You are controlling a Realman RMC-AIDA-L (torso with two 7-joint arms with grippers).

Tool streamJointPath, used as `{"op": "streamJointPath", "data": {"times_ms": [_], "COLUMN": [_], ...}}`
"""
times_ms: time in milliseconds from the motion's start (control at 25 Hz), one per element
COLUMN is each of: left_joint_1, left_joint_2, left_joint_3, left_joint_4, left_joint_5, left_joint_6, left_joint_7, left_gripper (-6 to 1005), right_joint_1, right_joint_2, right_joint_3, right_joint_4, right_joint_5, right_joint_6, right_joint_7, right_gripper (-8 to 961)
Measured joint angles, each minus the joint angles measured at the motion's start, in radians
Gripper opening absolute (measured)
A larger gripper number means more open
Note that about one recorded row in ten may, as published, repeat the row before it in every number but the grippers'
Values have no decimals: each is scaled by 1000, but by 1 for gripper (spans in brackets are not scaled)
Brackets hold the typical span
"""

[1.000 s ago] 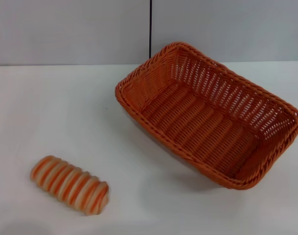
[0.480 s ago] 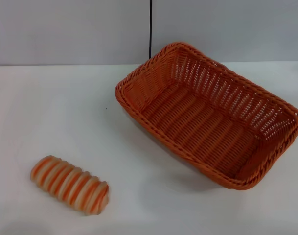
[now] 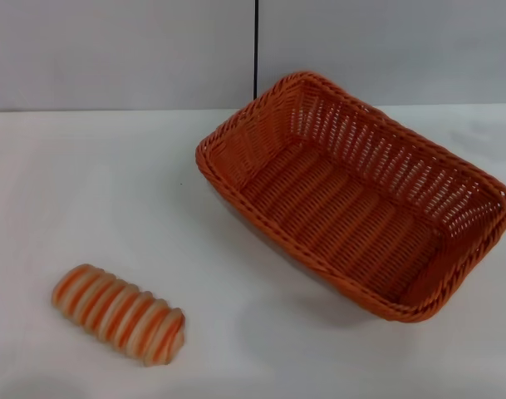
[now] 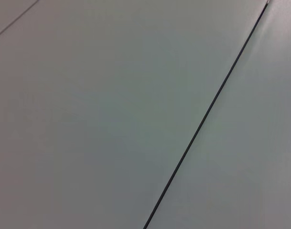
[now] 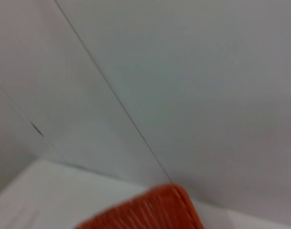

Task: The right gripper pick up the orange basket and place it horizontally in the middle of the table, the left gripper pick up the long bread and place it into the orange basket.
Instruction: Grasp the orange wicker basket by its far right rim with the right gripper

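Your bench [image 3: 86,183] carries only two things. The larger is the orange basket [image 3: 352,195], which sits on the right half, turned at a diagonal with one corner up near the grey wall [image 3: 111,50] and the opposite corner near the right edge of the head view. It is not yet square or centred. The long bread [image 3: 120,313] lies well apart from it, near the front left, also slanted.

Neither gripper shows in any view, so you cannot tell whether either is released or clenched. The right wrist camera catches only a corner of the basket's rim against the wall, which suggests that arm is off to the basket's side; the left wrist camera sees nothing but wall and a dark seam [image 4: 207,112].

Watch these risks:
- The basket's openwork sides slope outward and the braided rim is thick, so a pinch on the rim may slip or tip the basket as it lifts.
- Because it sits skewed, a lift without enough turn would leave it crooked.
- The bread is rounded and ribbed; a grip across its ends could roll it away, so take it across the narrow middle.
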Motion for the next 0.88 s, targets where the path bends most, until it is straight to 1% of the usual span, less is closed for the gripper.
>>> {"op": "streamJointPath", "data": {"times_ms": [40, 80, 120, 160, 200, 280, 360, 400, 560, 680, 800, 840, 880], "left_joint_1": [-1, -1, -1, -1, -1, -1, 1, 1, 1, 1, 1, 1, 1], "left_joint_2": [0, 0, 0, 0, 0, 0, 0, 0, 0, 0, 0, 0, 0], "left_joint_3": [0, 0, 1, 1, 1, 3, 7, 9, 9, 9, 9, 8, 8], "left_joint_4": [-1, -1, -1, -1, -1, -1, -1, -1, -1, -1, -1, -1, -1], "left_joint_5": [0, 0, 0, 0, 0, 1, 1, 1, 0, 0, -3, -3, -3], "left_joint_6": [0, 0, -5, -5, -5, -17, -27, -28, -29, -37, -49, -49, -49], "left_joint_7": [-9, -9, -16, -16, -16, -22, -25, -26, -29, -48, -63, -63, -63], "left_gripper": [797, 797, 797, 797, 796, 796, 795, 795, 794, 794, 793, 793, 792], "right_joint_1": [31, 31, 43, 75, 75, 94, 116, 116, 130, 135, 137, 137, 137], "right_joint_2": [-1, -1, -2, -14, -14, -21, -22, -22, -16, -12, 1, 10, 10], "right_joint_3": [0, 0, 2, 4, 4, 1, -1, -1, -3, -4, -23, -48, -48], "right_joint_4": [47, 47, 75, 154, 154, 211, 273, 273, 350, 367, 375, 378, 378], "right_joint_5": [-75, -75, -101, -148, -148, -185, -246, -246, -278, -278, -279, -279, -279], "right_joint_6": [-6, -6, -7, -15, -15, -30, -64, -64, -100, -106, -118, -128, -128], "right_joint_7": [-20, -20, -32, -66, -66, -91, -123, -123, -169, -183, -188, -188, -188], "right_gripper": [439, 437, 436, 434, 432, 429, 426, 424, 418, 413, 408, 407, 405]}}
